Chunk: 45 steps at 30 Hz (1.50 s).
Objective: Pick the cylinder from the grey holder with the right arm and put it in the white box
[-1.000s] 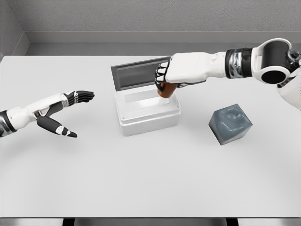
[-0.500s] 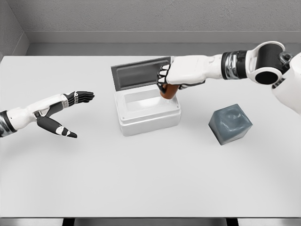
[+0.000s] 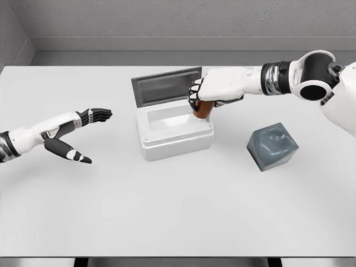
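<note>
A brown cylinder (image 3: 202,109) is gripped by my right hand (image 3: 207,95), whose fingers curl around its top. It hangs tilted over the right inner edge of the white box (image 3: 176,135), with its lower end at about rim height. The box stands open with its grey lid (image 3: 165,86) raised at the back. The grey holder (image 3: 272,146) sits on the table to the right of the box, with nothing in it. My left hand (image 3: 78,133) hovers at the left with its fingers spread.
The white table (image 3: 178,211) stretches wide in front of the box and holder. A grey wall runs behind its far edge.
My right hand has shifted slightly right and down with the cylinder, over the box's right side. The left arm has stayed still.
</note>
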Available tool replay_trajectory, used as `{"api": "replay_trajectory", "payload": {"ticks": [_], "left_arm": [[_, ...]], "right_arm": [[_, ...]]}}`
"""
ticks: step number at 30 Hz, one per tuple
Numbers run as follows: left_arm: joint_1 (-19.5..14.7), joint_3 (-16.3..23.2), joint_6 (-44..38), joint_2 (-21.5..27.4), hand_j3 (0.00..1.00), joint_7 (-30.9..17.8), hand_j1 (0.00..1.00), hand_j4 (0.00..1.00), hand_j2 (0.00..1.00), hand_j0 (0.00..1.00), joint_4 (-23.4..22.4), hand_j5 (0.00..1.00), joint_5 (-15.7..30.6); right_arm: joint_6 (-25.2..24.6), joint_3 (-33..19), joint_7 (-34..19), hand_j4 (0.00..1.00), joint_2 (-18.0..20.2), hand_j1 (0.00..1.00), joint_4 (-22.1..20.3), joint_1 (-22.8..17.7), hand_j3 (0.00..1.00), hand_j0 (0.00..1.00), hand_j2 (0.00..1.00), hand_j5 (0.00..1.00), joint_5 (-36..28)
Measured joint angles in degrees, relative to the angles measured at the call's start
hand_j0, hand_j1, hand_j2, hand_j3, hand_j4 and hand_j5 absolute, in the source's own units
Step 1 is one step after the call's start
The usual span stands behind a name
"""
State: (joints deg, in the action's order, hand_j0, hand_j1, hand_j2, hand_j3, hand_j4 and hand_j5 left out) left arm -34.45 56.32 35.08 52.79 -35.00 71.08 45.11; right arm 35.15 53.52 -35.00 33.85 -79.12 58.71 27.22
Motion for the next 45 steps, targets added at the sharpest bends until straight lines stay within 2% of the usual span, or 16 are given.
{"api": "replay_trajectory", "payload": {"ticks": [1,2,9,10,11,12,18,21,23,26,28,30,33,34,39,45], "left_arm": [[0.00,0.00,0.00,0.00,1.00,0.00,1.00,1.00,1.00,1.00,0.00,1.00,0.00],[0.00,0.00,0.00,0.00,1.00,0.00,1.00,1.00,1.00,1.00,0.01,1.00,-0.01],[0.00,0.01,0.00,0.03,1.00,0.00,1.00,1.00,1.00,1.00,0.07,1.00,-0.02],[0.00,0.01,0.00,0.02,1.00,0.00,1.00,1.00,1.00,1.00,0.07,1.00,-0.02],[0.00,0.01,0.00,0.02,1.00,0.00,1.00,1.00,1.00,1.00,0.08,1.00,-0.02],[0.00,0.01,0.00,0.02,1.00,0.00,1.00,1.00,1.00,1.00,0.08,1.00,-0.02],[0.00,0.01,0.00,0.03,1.00,0.00,1.00,1.00,1.00,1.00,0.09,1.00,-0.02],[0.00,0.01,0.00,0.02,1.00,0.00,1.00,1.00,1.00,1.00,0.09,1.00,-0.03],[0.00,0.02,0.00,0.01,1.00,0.00,1.00,1.00,1.00,1.00,0.09,1.00,-0.02],[-0.17,0.01,0.01,0.05,1.00,0.00,1.00,1.00,1.00,1.00,0.07,1.00,0.01],[-1.50,-0.01,0.03,0.12,1.00,-0.01,1.00,1.00,1.00,1.00,0.00,1.00,0.35],[-5.62,-0.06,0.11,-0.16,1.00,-0.02,1.00,1.00,1.00,1.00,-0.21,1.00,1.13],[-11.53,-0.40,0.00,-4.54,1.00,-0.01,1.00,1.00,1.00,1.00,-4.38,1.00,2.38],[-12.21,-0.48,-0.05,-6.59,1.00,0.00,1.00,1.00,1.00,1.00,-6.33,1.00,2.45],[-13.36,-0.71,-0.81,-13.55,1.00,0.00,1.00,1.00,1.00,1.00,-13.91,1.00,2.09],[-13.97,-0.90,-2.94,-17.99,1.00,0.00,1.00,1.00,1.00,1.00,-17.98,1.00,1.41]], "right_arm": [[0.01,-0.03,-0.02,0.58,-0.03,0.58,0.06,0.09,0.58,0.58,0.58,0.58,0.33],[0.01,-0.06,-0.02,0.60,-0.05,0.60,0.10,0.35,0.60,0.60,0.60,0.60,0.66],[0.01,-0.28,-0.03,0.64,-1.45,0.64,-0.02,1.76,0.64,0.64,0.64,0.64,1.22],[0.00,-0.32,-0.03,0.79,-1.62,0.79,-0.25,2.28,0.79,0.79,0.79,0.79,1.11],[0.00,-0.36,-0.03,0.84,-1.73,0.84,-0.61,2.46,0.84,0.84,0.84,0.84,1.05],[0.01,-0.40,-0.03,1.00,-1.80,1.00,-1.40,2.55,1.00,1.00,1.00,1.00,1.03],[0.00,-1.13,-0.03,1.00,-1.15,1.00,-5.91,2.02,1.00,1.00,1.00,1.00,0.78],[0.03,-4.43,-0.04,1.00,0.97,1.00,-8.30,0.09,1.00,1.00,1.00,1.00,0.28],[0.02,-9.00,-0.03,1.00,3.95,1.00,-9.30,-0.09,1.00,1.00,1.00,1.00,-2.70],[0.02,-16.40,-0.03,1.00,10.12,1.00,-9.91,-3.16,1.00,1.00,1.00,1.00,-7.64],[0.02,-19.96,-0.03,1.00,13.83,1.00,-9.78,-7.19,1.00,1.00,1.00,1.00,-9.13],[0.04,-21.98,-0.04,1.00,16.35,1.00,-9.49,-9.93,1.00,1.00,1.00,1.00,-9.84],[0.02,-23.29,-0.03,1.00,18.38,1.00,-8.81,-11.42,1.00,1.00,1.00,1.00,-10.01],[0.03,-23.48,-0.04,1.00,18.72,1.00,-8.47,-11.86,1.00,1.00,1.00,1.00,-9.91],[0.02,-23.78,-0.04,1.00,19.34,1.00,-7.69,-12.92,1.00,1.00,1.00,1.00,-9.71],[0.01,-23.57,-0.03,1.00,19.43,1.00,-7.31,-13.45,1.00,1.00,1.00,1.00,-9.52]]}}
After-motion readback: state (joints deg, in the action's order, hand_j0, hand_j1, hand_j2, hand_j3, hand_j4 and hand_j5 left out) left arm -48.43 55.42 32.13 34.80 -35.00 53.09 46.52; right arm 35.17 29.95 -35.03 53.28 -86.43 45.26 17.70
